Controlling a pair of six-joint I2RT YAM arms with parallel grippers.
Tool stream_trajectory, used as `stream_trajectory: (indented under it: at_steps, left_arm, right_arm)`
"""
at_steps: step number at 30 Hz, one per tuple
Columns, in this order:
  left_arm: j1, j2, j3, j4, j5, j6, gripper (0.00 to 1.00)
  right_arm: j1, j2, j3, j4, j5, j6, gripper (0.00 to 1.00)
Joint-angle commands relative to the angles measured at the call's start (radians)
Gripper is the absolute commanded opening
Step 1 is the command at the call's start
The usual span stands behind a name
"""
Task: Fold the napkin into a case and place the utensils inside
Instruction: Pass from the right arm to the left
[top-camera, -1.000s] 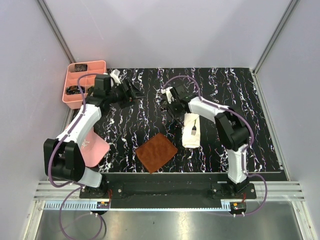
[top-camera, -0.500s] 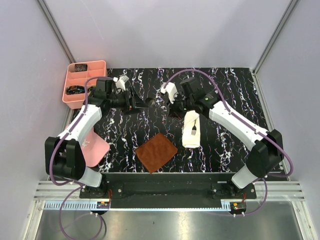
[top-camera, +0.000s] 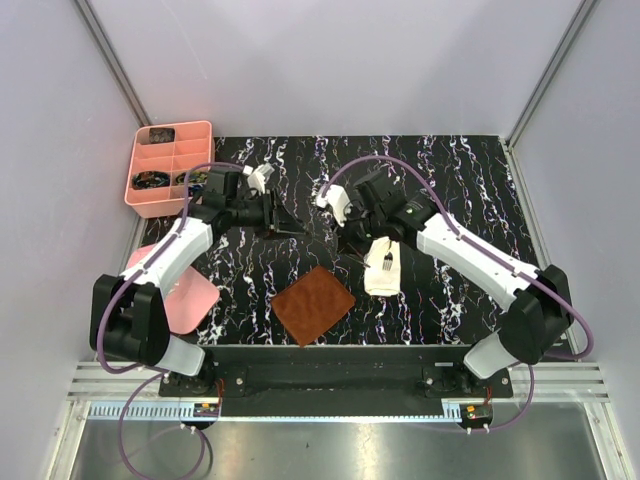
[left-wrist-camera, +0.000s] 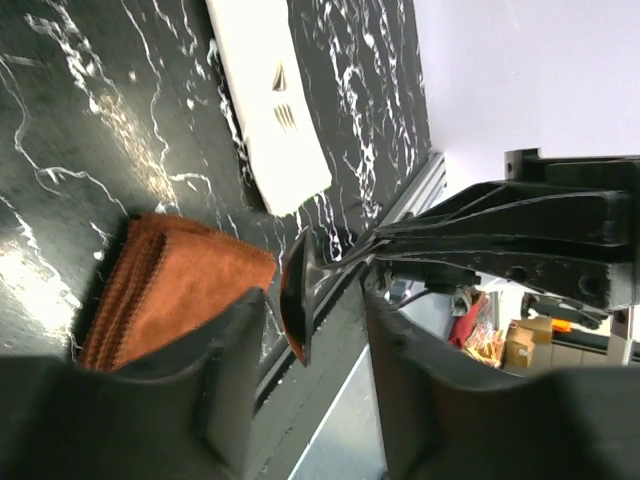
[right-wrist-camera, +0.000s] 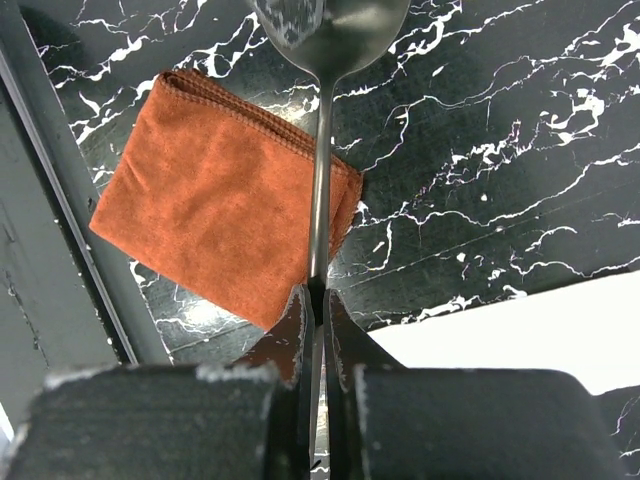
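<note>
Tabletop (top-camera: 470, 180) is black with white veining, enclosed by pale lilac walls. A pink compartment tray (top-camera: 175, 127) sits at the far left corner. The left gripper (left-wrist-camera: 312, 300) reaches toward centre with its jaws parted on either side of the spoon (right-wrist-camera: 320, 180) bowl, and a gap shows on at least one side. A brown mat (top-camera: 313, 304) lies flat near the front, at centre. The right gripper (right-wrist-camera: 316, 300) is clenched on the spoon handle, holding the spoon above the table. Right of centre lies the case (top-camera: 383, 275), a narrow folded cream napkin, with the fork (top-camera: 387, 262) on it. Whether the fork is tucked inside cannot be told.
</note>
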Motion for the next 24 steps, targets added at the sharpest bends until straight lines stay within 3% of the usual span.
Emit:
stream_trajectory:
  at_steps: [1, 3, 4, 5, 6, 7, 8, 9, 12, 14, 21, 24]
  left_arm:
    - [-0.009, 0.007, 0.01, 0.046, -0.003, -0.006, 0.24]
    - [-0.013, 0.009, 0.019, 0.045, -0.024, -0.012, 0.05]
    - [-0.013, 0.0, 0.016, 0.057, -0.043, -0.021, 0.0]
    - [-0.013, -0.034, 0.007, 0.09, -0.102, -0.034, 0.0]
    - [-0.013, -0.057, -0.019, 0.115, -0.142, -0.075, 0.0]
    - [-0.016, -0.085, -0.042, 0.146, -0.194, -0.103, 0.0]
    - [-0.033, -0.152, -0.069, 0.214, -0.319, -0.171, 0.0]
    - [-0.047, -0.19, -0.149, 0.271, -0.38, -0.21, 0.0]
    - [-0.139, -0.332, -0.295, 0.448, -0.65, -0.319, 0.0]
    - [-0.205, -0.393, -0.344, 0.505, -0.803, -0.359, 0.0]
    - [-0.357, -0.458, -0.403, 0.565, -1.046, -0.439, 0.0]
    - [-0.394, -0.49, -0.435, 0.588, -1.13, -0.469, 0.0]
  right_arm:
    - [0.019, -0.09, -0.021, 0.082, 0.008, 0.044, 0.0]
    - [0.02, -0.113, -0.047, 0.127, 0.069, 0.096, 0.0]
    - [0.02, -0.118, -0.053, 0.172, 0.122, 0.208, 0.22]
    - [0.022, -0.122, -0.065, 0.189, 0.267, 0.281, 0.51]
    - [0.022, -0.13, -0.068, 0.202, 0.351, 0.368, 0.68]
    - [0.02, -0.135, -0.067, 0.182, 0.4, 0.544, 0.75]
    - [0.022, -0.142, -0.067, 0.17, 0.425, 0.621, 0.91]
    - [0.02, -0.173, -0.079, 0.176, 0.428, 0.798, 1.0]
    - [0.022, -0.234, -0.163, 0.255, 0.414, 1.087, 1.0]
    - [0.022, -0.266, -0.23, 0.307, 0.413, 1.182, 1.0]
    - [0.02, -0.328, -0.404, 0.694, 0.445, 1.425, 1.0]
    - [0.02, -0.294, -0.378, 0.656, 0.439, 1.496, 1.0]
